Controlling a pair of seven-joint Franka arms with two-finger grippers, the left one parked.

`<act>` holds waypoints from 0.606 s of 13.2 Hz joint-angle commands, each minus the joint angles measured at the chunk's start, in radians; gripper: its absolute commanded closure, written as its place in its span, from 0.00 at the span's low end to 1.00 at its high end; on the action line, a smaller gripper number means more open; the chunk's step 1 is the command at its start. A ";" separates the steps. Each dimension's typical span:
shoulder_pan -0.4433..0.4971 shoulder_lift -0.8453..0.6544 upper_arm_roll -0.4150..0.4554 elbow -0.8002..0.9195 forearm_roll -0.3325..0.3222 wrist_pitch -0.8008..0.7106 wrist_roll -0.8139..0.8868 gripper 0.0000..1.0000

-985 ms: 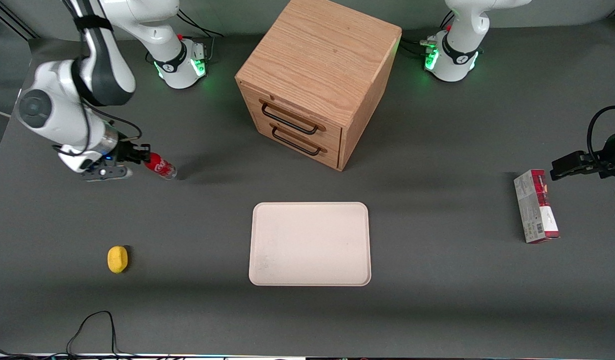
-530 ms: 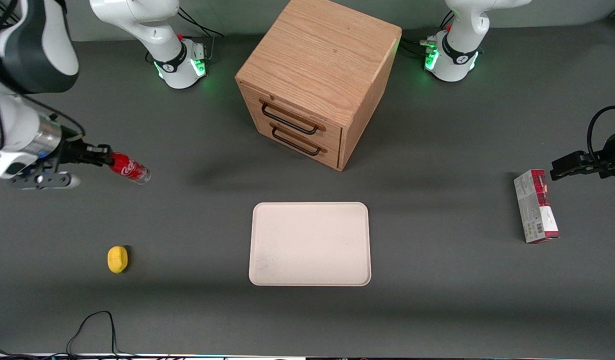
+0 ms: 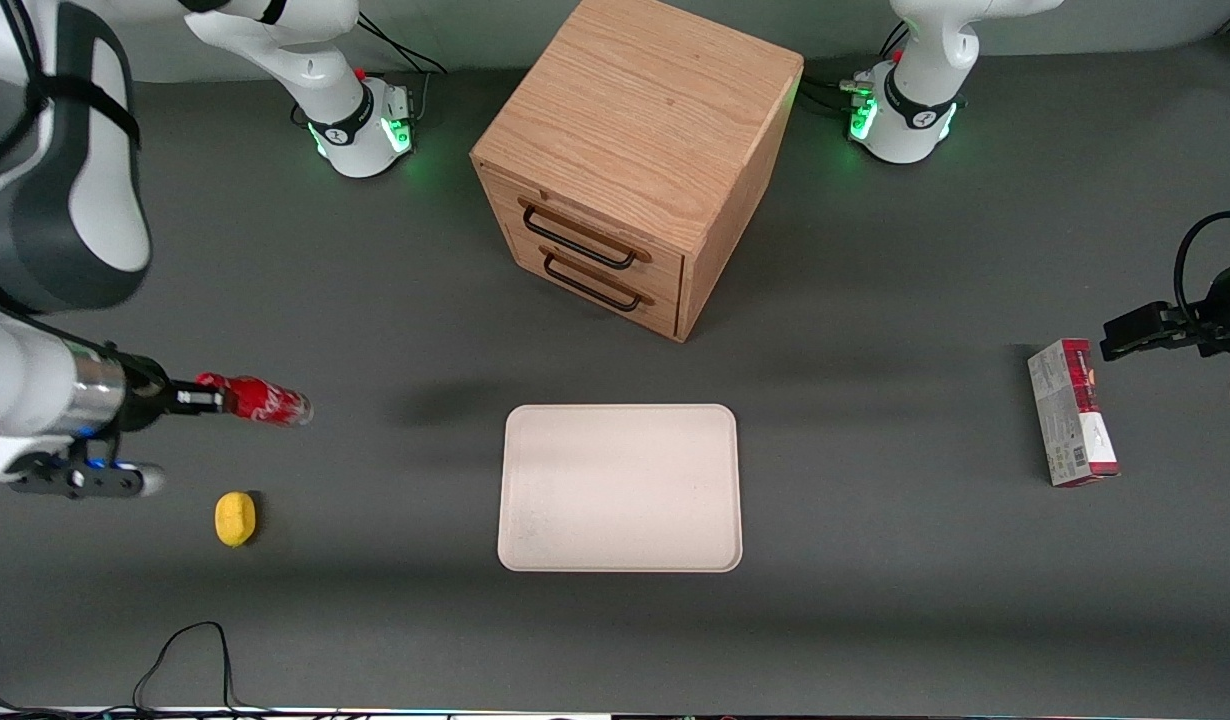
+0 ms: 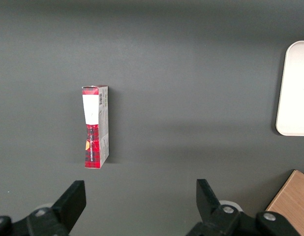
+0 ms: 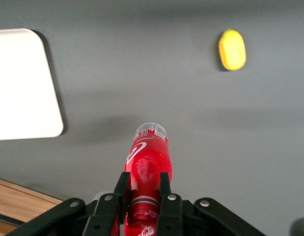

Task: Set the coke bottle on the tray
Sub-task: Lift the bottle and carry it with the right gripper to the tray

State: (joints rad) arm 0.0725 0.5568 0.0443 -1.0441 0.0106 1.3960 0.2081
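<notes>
My right gripper [image 3: 207, 398] is shut on the coke bottle [image 3: 265, 402], a small red bottle with white script and a clear base. It holds the bottle by the neck, hanging roughly upright above the table, toward the working arm's end. In the right wrist view the black fingers [image 5: 122, 186] clamp the bottle [image 5: 148, 162] just under the cap. The cream-white tray [image 3: 620, 487] lies flat in the middle of the table, well apart from the bottle. A corner of the tray shows in the right wrist view [image 5: 21, 83] and in the left wrist view [image 4: 295, 88].
A wooden two-drawer cabinet [image 3: 635, 150] stands farther from the front camera than the tray. A yellow lemon-like object [image 3: 235, 518] lies nearer the camera than the bottle. A red-and-grey carton [image 3: 1072, 412] lies toward the parked arm's end. A black cable [image 3: 180, 650] lies at the table's front edge.
My right gripper has lifted the coke bottle off the table and carried it nearer the front camera. The bottle has stayed roughly upright. The tray has not moved.
</notes>
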 commanded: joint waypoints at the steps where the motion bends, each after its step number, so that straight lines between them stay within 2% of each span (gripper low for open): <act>1: 0.064 0.098 0.012 0.136 0.000 0.027 0.127 1.00; 3: 0.145 0.146 0.006 0.138 -0.012 0.122 0.256 1.00; 4: 0.182 0.169 0.009 0.141 -0.038 0.162 0.316 1.00; 8: 0.288 0.247 0.012 0.174 -0.044 0.268 0.413 1.00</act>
State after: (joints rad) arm 0.3258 0.7470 0.0594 -0.9497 -0.0124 1.6405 0.5680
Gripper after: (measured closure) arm 0.722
